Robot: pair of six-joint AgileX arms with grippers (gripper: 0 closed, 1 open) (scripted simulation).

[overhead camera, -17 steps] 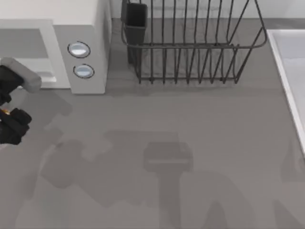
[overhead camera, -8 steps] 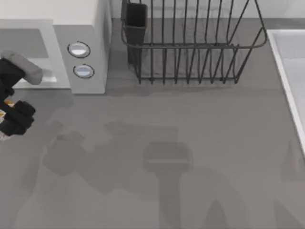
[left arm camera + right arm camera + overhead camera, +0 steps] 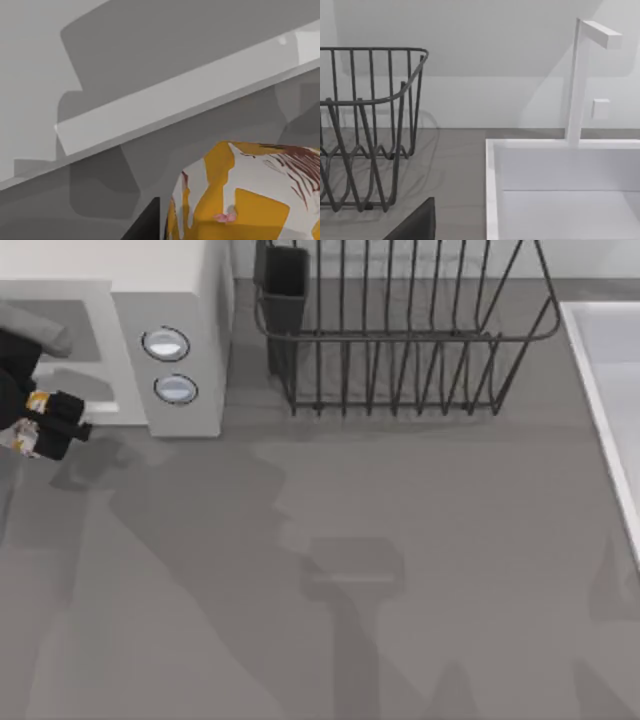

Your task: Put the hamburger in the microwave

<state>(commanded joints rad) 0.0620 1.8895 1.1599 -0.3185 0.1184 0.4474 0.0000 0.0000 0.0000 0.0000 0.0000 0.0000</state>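
One arm at work: my left gripper [image 3: 38,425] sits at the mouth of the microwave [image 3: 170,300], left of the two knobs [image 3: 166,344], fingers closed around the burger [image 3: 24,435]. The burger is off the table [image 3: 400,540], just in front of the cavity sill. The left wrist view has the burger [image 3: 250,195] close beneath the white sill. Rack [image 3: 400,330] stands right of the microwave, sink [image 3: 560,190] further right. Right gripper state: I cannot tell.
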